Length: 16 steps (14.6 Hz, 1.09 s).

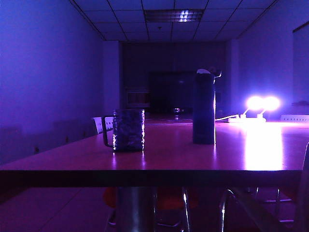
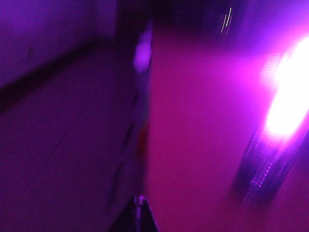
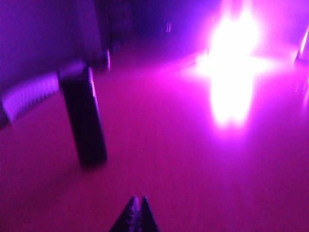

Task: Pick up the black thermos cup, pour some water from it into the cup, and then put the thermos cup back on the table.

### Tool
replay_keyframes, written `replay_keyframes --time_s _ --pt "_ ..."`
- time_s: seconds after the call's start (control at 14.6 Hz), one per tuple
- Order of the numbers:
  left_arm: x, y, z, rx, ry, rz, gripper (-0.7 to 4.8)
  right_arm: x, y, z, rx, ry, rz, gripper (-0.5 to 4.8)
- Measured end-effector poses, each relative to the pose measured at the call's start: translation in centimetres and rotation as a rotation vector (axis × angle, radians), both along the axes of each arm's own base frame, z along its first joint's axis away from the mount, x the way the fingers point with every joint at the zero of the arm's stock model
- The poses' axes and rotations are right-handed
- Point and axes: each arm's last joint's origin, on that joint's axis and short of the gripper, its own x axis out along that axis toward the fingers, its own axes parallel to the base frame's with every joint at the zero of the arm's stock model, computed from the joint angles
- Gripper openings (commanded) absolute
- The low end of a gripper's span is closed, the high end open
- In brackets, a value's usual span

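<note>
The black thermos cup (image 1: 204, 108) stands upright on the table (image 1: 193, 157), right of centre, with its lid flipped up. The cup (image 1: 128, 129), a short textured mug with a dark handle, stands to its left, well apart from it. Neither gripper shows in the exterior view. In the right wrist view my right gripper (image 3: 136, 199) is shut and empty, well above the table (image 3: 193, 169), with the thermos cup (image 3: 84, 118) some way ahead and off to one side. My left gripper (image 2: 139, 199) is shut and empty near the table's edge (image 2: 147, 145); a blurred textured shape (image 2: 263, 171), probably the cup, lies ahead.
The room is dark and purple-lit. Two bright lamps (image 1: 263, 103) glare at the back right of the table, flaring in the right wrist view (image 3: 231, 48). A pale ribbed shape (image 3: 29, 94) beside the thermos cup is too blurred to name. Chairs (image 1: 99, 124) stand beyond the table.
</note>
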Motion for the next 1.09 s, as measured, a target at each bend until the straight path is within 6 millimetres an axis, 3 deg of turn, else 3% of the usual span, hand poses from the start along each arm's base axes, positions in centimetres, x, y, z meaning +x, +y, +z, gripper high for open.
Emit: replay_keyframes --time_s 0.21,0.34,0.55,0.68,0.75,0.82,0.89,0.96,1.09 --pt "0.0 -0.1 6.5 -0.033 -0.040 -0.035 -0.05 1.2 0.1 4.4 -0.006 0.044 0.014 -0.06" --pt "2.7 -0.5 9.6 0.050 0.059 -0.172 -0.06 3.4 0.6 7.4 -0.035 0.041 0.082 -0.06" --pt "7.6 -1.5 13.7 0.066 0.139 -0.425 -0.05 8.1 1.2 10.6 -0.056 0.032 0.163 -0.06" --pt "10.0 -3.5 15.9 0.074 0.140 -0.543 -0.05 11.4 1.7 11.4 -0.062 0.021 0.231 -0.06" --pt "11.3 -5.3 17.0 0.081 0.147 -0.620 -0.05 14.1 2.1 11.8 -0.067 0.025 0.286 -0.06" --pt "11.7 -6.4 16.9 0.093 0.174 -0.659 -0.05 15.8 2.4 11.7 -0.070 0.028 0.318 0.10" --pt "12.0 -7.5 16.4 0.111 0.217 -0.673 -0.05 17.2 2.6 11.1 -0.071 0.042 0.349 1.90" --pt "12.2 -8.0 16.0 0.124 0.243 -0.671 -0.06 18.8 2.9 10.6 -0.078 0.034 0.399 4.79" --pt "12.5 -8.5 15.5 0.130 0.275 -0.680 -0.06 21.6 3.5 8.5 -0.090 0.011 0.500 4.79"
